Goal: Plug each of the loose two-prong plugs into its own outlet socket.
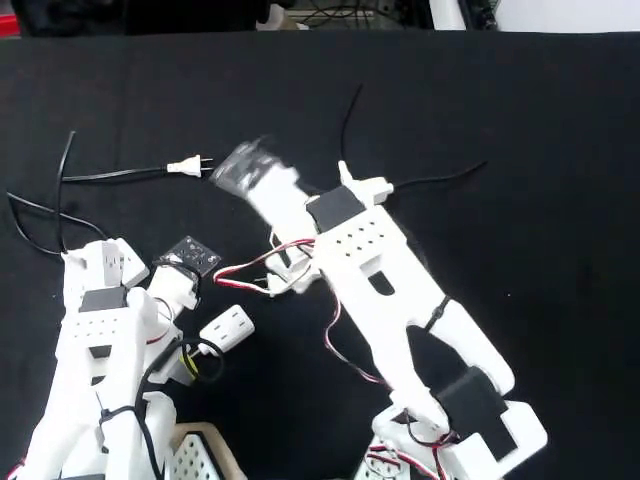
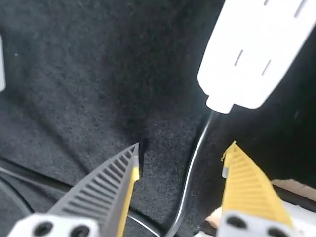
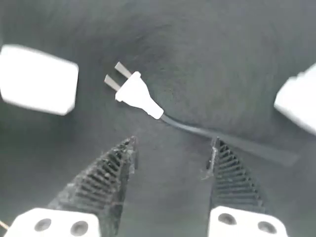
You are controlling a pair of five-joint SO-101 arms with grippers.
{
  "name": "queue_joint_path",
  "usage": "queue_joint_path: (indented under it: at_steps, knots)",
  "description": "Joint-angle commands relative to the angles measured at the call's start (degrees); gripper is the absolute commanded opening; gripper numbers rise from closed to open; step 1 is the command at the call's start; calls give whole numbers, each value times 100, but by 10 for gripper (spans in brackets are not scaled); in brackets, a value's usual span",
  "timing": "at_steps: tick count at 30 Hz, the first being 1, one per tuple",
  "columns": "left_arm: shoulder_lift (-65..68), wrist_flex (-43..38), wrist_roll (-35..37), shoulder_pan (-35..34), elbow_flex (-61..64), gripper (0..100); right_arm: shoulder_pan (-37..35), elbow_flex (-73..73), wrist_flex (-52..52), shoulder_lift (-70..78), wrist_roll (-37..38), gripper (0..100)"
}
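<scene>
Standing beside the black-covered table, I record the following. One loose two-prong plug lies flat on the cloth toward the far left. Its prongs point toward the right gripper, which hovers well away from it. The plug's black cord runs off leftward and bends toward the left arm. In the right wrist view another plug lies ahead of the black ridged fingers. The claw is spread wide with nothing between its tips. A blurred white block sits beyond the plug; I cannot tell what it is.

The white outlet socket lies on the cloth near the front, just beside the left arm, slotted face up and well apart from the plug. In the left wrist view the left gripper hangs over the socket's black lead, short of the socket body. Its yellow-faced fingers are spread apart and hold nothing. The plug is not inserted. A white fitting with a black cord shows beside the right arm; whether it is a plug or a socket, I cannot tell.
</scene>
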Motion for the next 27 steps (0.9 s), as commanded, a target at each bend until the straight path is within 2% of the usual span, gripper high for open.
queue_joint_path:
  at_steps: [1, 8, 12, 15, 22, 27]
  knots:
    - [-88, -44, -18, -66, -22, 267, -220, 136, -334, 198, -3051, 224]
    - [-88, -35, -18, -66, -22, 267, -554, -48, -1108, 1569, -5380, 224]
    - [-88, -44, -18, -66, -22, 267, -554, -620, -1108, 2255, -6303, 224]
    - [-88, -53, -18, -66, -22, 267, -457, -945, -1099, 2607, -6752, 224]
    - [-88, -53, -18, -66, -22, 267, -26, -1077, -1196, 2756, -7138, 223]
    - [-88, -53, -18, -66, -22, 267, -35, -919, -1618, 2791, -7455, 218]
